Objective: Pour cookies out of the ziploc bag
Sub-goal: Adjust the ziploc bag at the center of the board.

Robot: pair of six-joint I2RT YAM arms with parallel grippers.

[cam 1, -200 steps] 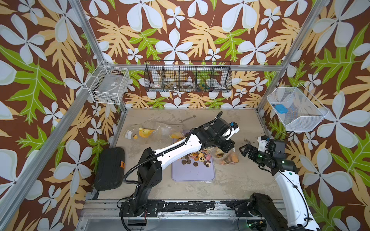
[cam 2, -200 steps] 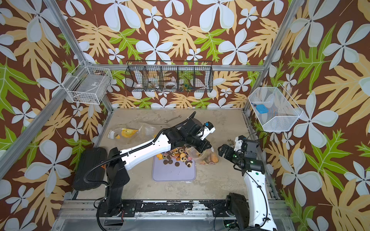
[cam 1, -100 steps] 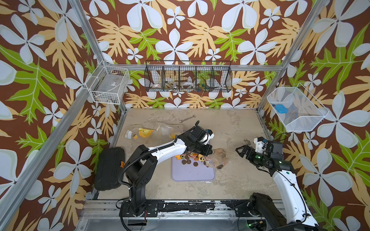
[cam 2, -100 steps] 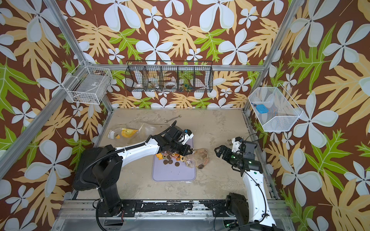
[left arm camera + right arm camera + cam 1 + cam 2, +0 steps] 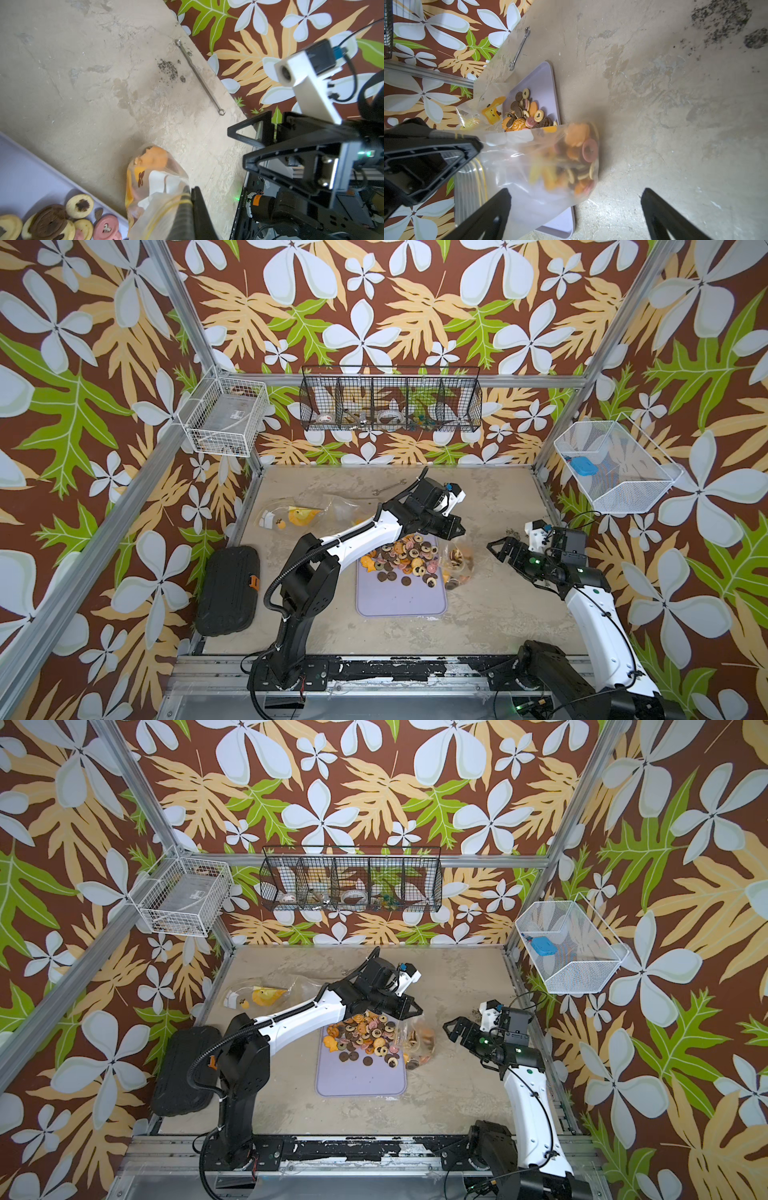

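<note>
A clear ziploc bag hangs over the right edge of a lavender tray, with several cookies still inside it. My left gripper is shut on the bag's top edge. Many cookies lie heaped on the tray's far half. My right gripper stands open just right of the bag, holding nothing.
A second plastic bag with a yellow-orange item lies at the back left. A wrench rests near the back wall. Dark crumbs dot the table. A black case sits left of the table; wire baskets hang on the walls.
My left gripper swung left and low with the bag, then came back right and lifted it again. The right gripper stayed open and barely shifted.
</note>
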